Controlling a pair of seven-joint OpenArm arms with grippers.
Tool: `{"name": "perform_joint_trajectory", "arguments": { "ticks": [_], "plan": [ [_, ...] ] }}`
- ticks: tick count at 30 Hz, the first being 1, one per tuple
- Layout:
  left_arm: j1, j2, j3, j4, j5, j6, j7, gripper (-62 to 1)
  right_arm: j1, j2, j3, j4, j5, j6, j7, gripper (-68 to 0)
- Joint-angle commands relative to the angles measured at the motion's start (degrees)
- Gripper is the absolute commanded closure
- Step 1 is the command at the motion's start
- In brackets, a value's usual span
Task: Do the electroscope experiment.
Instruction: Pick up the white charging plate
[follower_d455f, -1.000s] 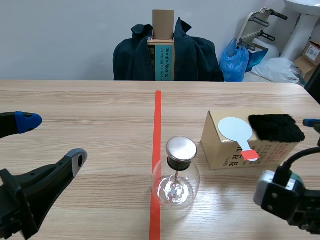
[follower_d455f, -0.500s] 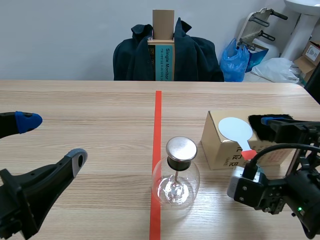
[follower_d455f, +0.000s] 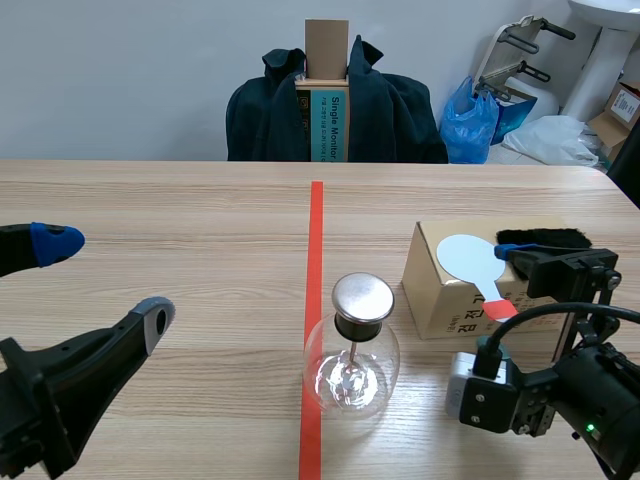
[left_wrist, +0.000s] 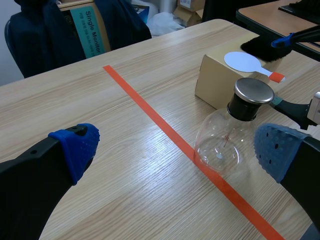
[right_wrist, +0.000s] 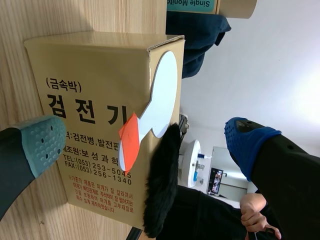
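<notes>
Black left arm (follower_d455f: 50, 400), lower left, ends in blue dotted pads (left_wrist: 77, 147); black right arm (follower_d455f: 595, 395), lower right, carries a looping cable (follower_d455f: 520, 320) and green light (follower_d455f: 590, 430).

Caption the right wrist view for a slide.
Open right claw faces the box, a white paddle and black fur lying on it.

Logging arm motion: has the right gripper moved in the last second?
Yes. The right gripper has swung in from the right, leftward over the cardboard box; its blue-padded finger now lies across the black fur pad.
</notes>
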Motion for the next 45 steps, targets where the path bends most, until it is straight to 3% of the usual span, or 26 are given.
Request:
{"name": "perform_joint_trajectory", "arguments": {
  "ticks": [1, 6, 8, 15, 19, 23, 27, 33, 39, 40, 45],
  "plan": [
    [0.0, -0.2, 0.0, 1.0, -0.4, -0.1, -0.8, -62.3, 0.2, 0.8, 0.6, 0.7, 0.5, -0.5, 0.0, -67.9],
    [0.0, -0.2, 0.0, 1.0, -0.4, -0.1, -0.8, -62.3, 0.2, 0.8, 0.6, 0.7, 0.5, -1.2, -0.6, -67.0],
    [0.0, -0.2, 0.0, 1.0, -0.4, -0.1, -0.8, -62.3, 0.2, 0.8, 0.6, 0.7, 0.5, -1.3, -1.0, -58.3],
    [0.0, -0.2, 0.0, 1.0, -0.4, -0.1, -0.8, -62.3, 0.2, 0.8, 0.9, 0.7, 0.5, -1.3, -1.4, -17.0],
    [0.0, -0.2, 0.0, 1.0, -0.4, -0.1, -0.8, -62.3, 0.2, 1.0, 0.9, 0.7, 0.5, -1.4, -1.5, -0.5],
    [0.0, -0.2, 0.0, 1.0, -0.4, -0.1, -0.8, -62.3, 0.2, 1.0, 0.9, 0.7, 0.5, -2.2, -1.6, -0.8],
    [0.0, -0.2, 0.0, 1.0, -0.4, -0.1, -0.8, -62.3, 0.2, 0.9, 0.9, 0.8, 0.6, -7.0, -1.6, -0.8],
    [0.0, -0.2, 0.0, 1.0, -0.4, -0.1, -0.8, -62.3, 0.2, 0.9, 0.9, 1.2, 0.6, -16.0, -2.2, -0.8],
    [0.0, -0.2, 0.0, 1.0, -0.3, -0.1, -0.8, -62.3, 0.2, 0.8, 0.9, 1.2, 0.6, -28.3, -3.3, -0.8],
    [0.0, -0.2, 0.0, 1.0, -0.3, -0.1, -0.8, -62.3, 0.3, 0.8, 0.9, 1.2, 0.6, -29.4, -3.6, -0.8],
    [0.0, -0.2, 0.0, 1.0, 2.1, -0.1, 0.5, -62.3, 0.6, 0.8, 2.2, 3.4, 0.7, -29.4, -6.2, -0.8]
  ]
}}
